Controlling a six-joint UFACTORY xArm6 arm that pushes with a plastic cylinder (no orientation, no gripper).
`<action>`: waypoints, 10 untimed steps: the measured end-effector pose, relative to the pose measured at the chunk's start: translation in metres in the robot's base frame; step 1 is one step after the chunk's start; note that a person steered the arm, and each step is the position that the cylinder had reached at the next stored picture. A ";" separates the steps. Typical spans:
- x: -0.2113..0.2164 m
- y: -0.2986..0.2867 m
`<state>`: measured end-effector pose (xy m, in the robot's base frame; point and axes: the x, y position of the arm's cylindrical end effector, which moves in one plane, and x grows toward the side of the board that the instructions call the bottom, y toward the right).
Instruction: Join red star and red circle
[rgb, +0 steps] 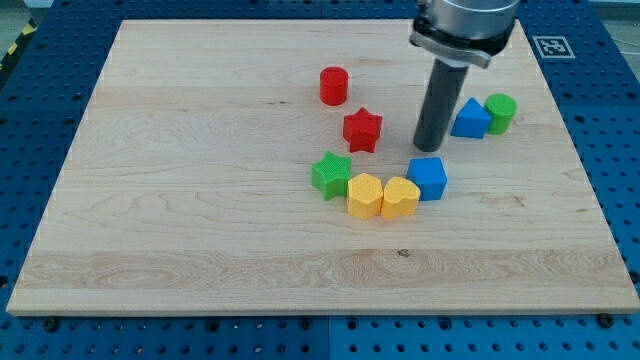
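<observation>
Red star (362, 130) near board centre, flat on the wood, apart from every other block. Red circle (333, 85) toward the view's top and slightly left of it, near but not touching, bare wood showing between the 2. My tip (430, 150) down at board level to the view's right of the red star, about level with the star's lower points, clear wood between them. No jaws on this rod, so nothing spread or pinched; touching no block, though sitting just behind the blue cube (428, 177), toward the view's top.

Green star (331, 174) toward the view's bottom-left of the red star. Beside it, a yellow hexagon (364, 194) and a yellow heart (400, 197), side by side and touching, with the blue cube against the heart's right side. Further to the view's right, a blue triangle (470, 118) pressed against a green circle (500, 111).

All 8 blocks on a pale wooden board (180, 200), itself on a blue perforated table (620, 150).
</observation>
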<state>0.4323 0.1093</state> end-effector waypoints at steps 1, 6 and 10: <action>0.000 -0.042; -0.052 -0.063; -0.115 -0.073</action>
<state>0.3168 0.0362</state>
